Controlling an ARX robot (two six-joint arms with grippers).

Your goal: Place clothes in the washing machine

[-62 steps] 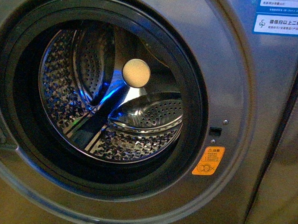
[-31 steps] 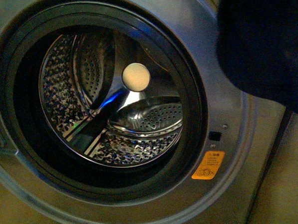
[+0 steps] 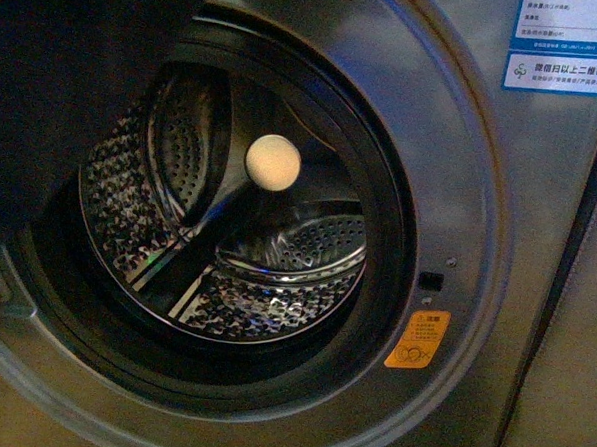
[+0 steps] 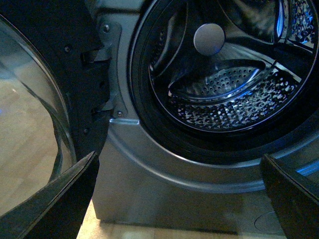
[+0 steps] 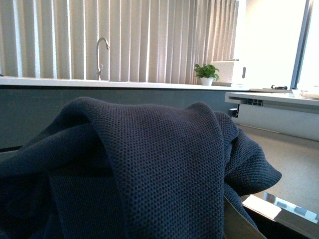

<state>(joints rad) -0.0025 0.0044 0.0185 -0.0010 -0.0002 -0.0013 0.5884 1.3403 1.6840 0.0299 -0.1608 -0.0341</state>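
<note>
The washing machine (image 3: 480,193) is a grey front-loader with its porthole open and a shiny perforated steel drum (image 3: 226,270) that holds no clothes. The dark navy clothes (image 3: 56,81) hang as a dark mass over the upper left of the front view, covering part of the porthole rim. In the right wrist view the clothes (image 5: 149,164) are draped in thick folds over my right gripper, which is shut on them and hidden beneath. My left gripper (image 4: 182,199) is open and empty, low in front of the machine's base (image 4: 164,194), facing the drum (image 4: 224,94).
The open glass door (image 4: 35,124) stands beside the porthole on its hinge (image 4: 107,64). An orange sticker (image 3: 418,339) and blue-white labels (image 3: 566,42) are on the machine front. Behind the right wrist there is a counter with a tap (image 5: 102,55) and a potted plant (image 5: 206,73).
The dark clothes have moved from the upper right of the front view across to the upper left, now covering part of the porthole rim. Two seconds ago they were out of view.
</note>
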